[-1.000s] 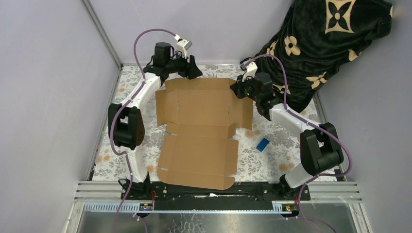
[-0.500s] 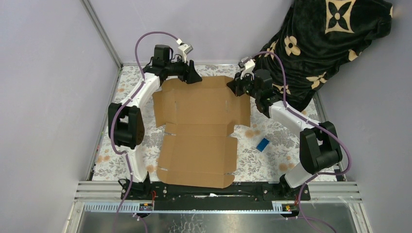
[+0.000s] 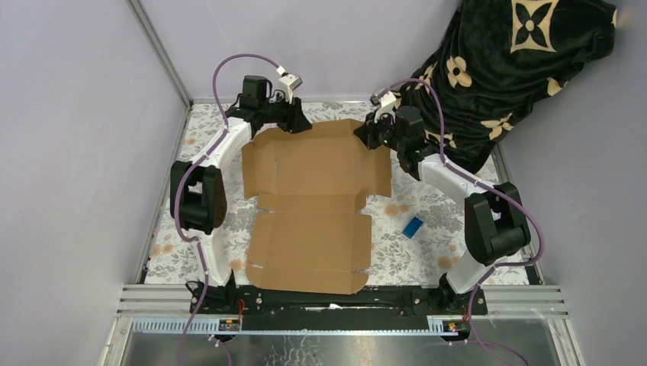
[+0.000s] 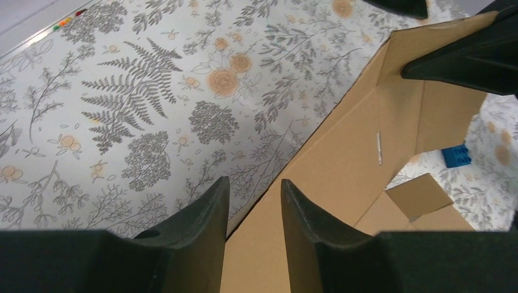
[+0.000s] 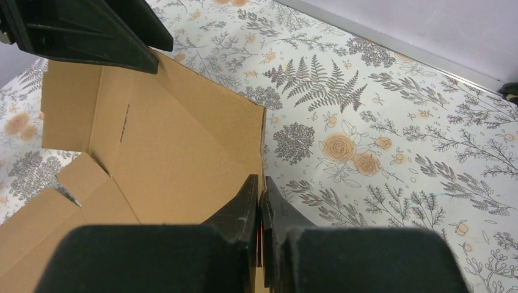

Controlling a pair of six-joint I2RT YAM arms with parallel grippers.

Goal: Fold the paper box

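Note:
The paper box lies as a flat brown cardboard sheet with flaps and slits on the floral cloth, and its far panel is raised a little. My left gripper is near the middle of the far edge. In the left wrist view its jaws stand apart, astride the cardboard's edge, with gaps on both sides. My right gripper is at the far right corner. In the right wrist view it is shut on the panel's upright edge.
A small blue object lies on the cloth to the right of the sheet and also shows in the left wrist view. A black flowered blanket is heaped at the far right. A metal rail runs along the near edge, and walls close in the left and far sides.
The left jaws have narrowed around the cardboard's far edge. The right gripper has carried its corner slightly farther away and to the left, shifting the far panel.

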